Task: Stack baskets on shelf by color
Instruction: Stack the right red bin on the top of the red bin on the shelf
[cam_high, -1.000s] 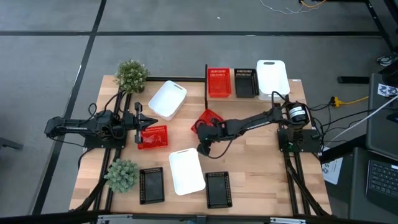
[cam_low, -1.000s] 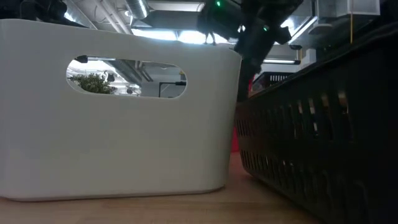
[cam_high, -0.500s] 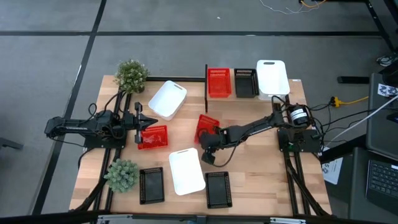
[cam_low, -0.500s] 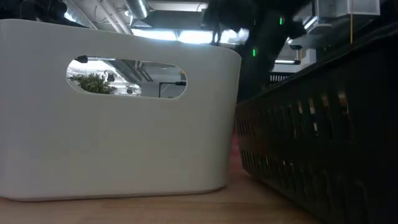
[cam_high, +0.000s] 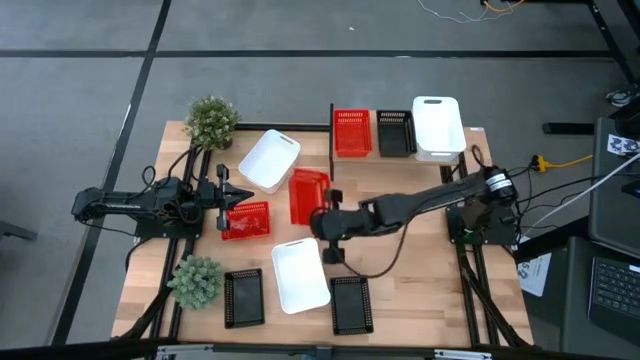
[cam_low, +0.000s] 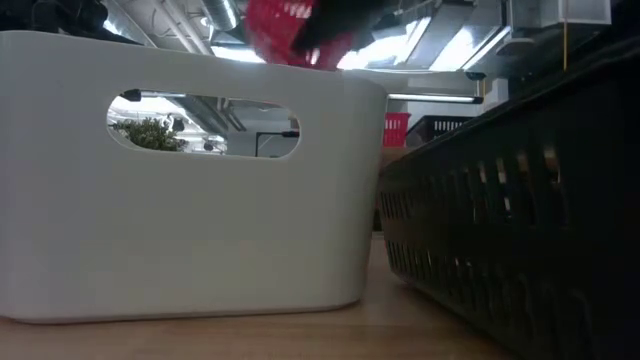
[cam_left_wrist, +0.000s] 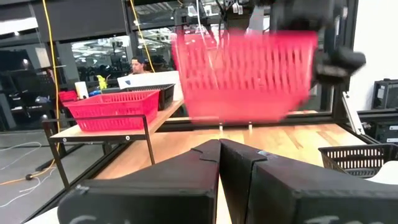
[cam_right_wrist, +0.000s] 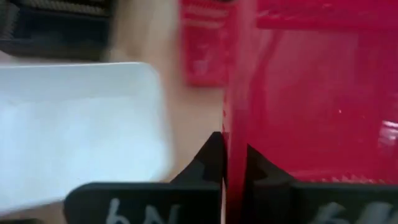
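My right gripper (cam_high: 326, 222) is over the table's middle, shut on a red mesh basket (cam_high: 308, 196) that is up in the air. The low view shows that basket (cam_low: 290, 28) above the white basket's rim. On the shelf (cam_high: 372, 158) at the far right stand a red basket (cam_high: 351, 132), a black basket (cam_high: 394, 133) and a white basket (cam_high: 438, 125). My left gripper (cam_high: 228, 198) waits at the left, shut and empty, beside another red basket (cam_high: 248, 220). My right gripper pinches a side wall of the red basket (cam_right_wrist: 235, 112), near the basket's near right corner. One finger (cam_right_wrist: 208, 155) is outside the wall and the other is inside. The fingers reach in from the table's right. The basket is lifted clear of the table.
On the table lie a white basket (cam_high: 270, 160) at the far left, a white basket (cam_high: 300, 275) near the front, and two black baskets (cam_high: 243, 297) (cam_high: 351, 303). Two green plants (cam_high: 211, 120) (cam_high: 196, 280) stand along the left side.
My right gripper has shut on the red basket's wall. It then rose and went toward the table's left, taking the basket with it. The basket lay tilted on the table before; now it is lifted clear and farther left.
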